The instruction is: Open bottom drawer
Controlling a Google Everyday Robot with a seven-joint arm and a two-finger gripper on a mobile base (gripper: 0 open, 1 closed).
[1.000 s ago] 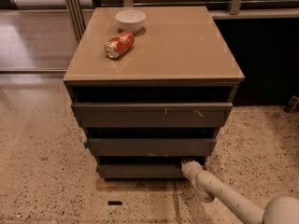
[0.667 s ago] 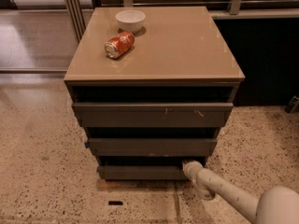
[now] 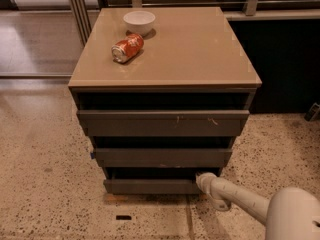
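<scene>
No readable text is showing, even on the orange can (image 3: 127, 48), while the gripper (image 3: 202, 180) is sitting against the bottom drawer (image 3: 150, 186).

Hand (image 3: 202, 179) at bottom drawer (image 3: 150, 186) right end, middle drawer (image 3: 162, 157) overhanging, open floor (image 3: 150, 221) in front

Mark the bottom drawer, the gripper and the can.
bottom drawer (image 3: 150, 186): camera view, middle of its front panel.
gripper (image 3: 202, 178): camera view, tip at the drawer's right upper corner.
can (image 3: 127, 48): camera view, middle of its side.
</scene>
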